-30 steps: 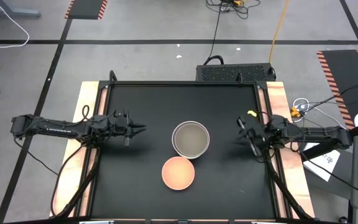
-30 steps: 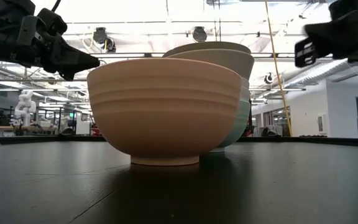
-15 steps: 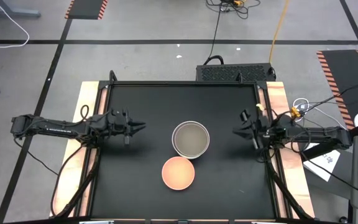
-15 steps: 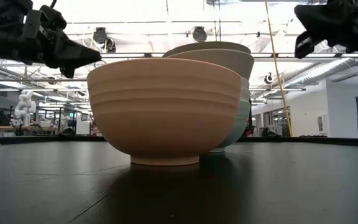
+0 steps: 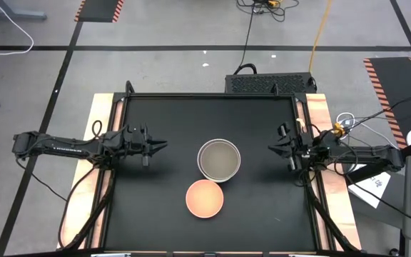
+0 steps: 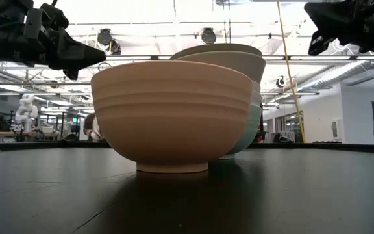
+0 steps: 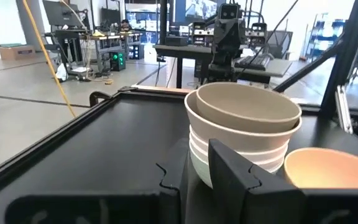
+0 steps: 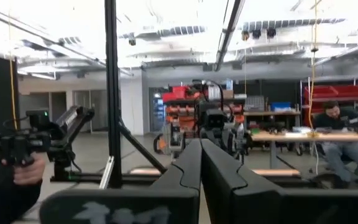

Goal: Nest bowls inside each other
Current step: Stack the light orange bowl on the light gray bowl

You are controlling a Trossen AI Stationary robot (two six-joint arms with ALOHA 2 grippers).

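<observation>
1. Stack of nested bowls sits near the centre of the black surface; olive-grey bowl on top, white ones under it, a mint green one at the bottom seen in the low view.
2. Peach-orange bowl stands alone on the surface, just beside the stack at its 7 o'clock, not nested.
3. In the low view the peach-orange bowl is in front and the stack partly hidden behind it.
4. Left hand hovers above the surface at 9 o'clock from the stack, well apart from it, tips pointing toward the bowls; fingers nearly pressed together with a narrow gap, pinching nothing.
5. Right hand hovers at 3 o'clock from the stack, near the surface's edge, fingers pressed together, empty.
6. A person sits at a desk in the room behind, seen in the right wrist view.
</observation>
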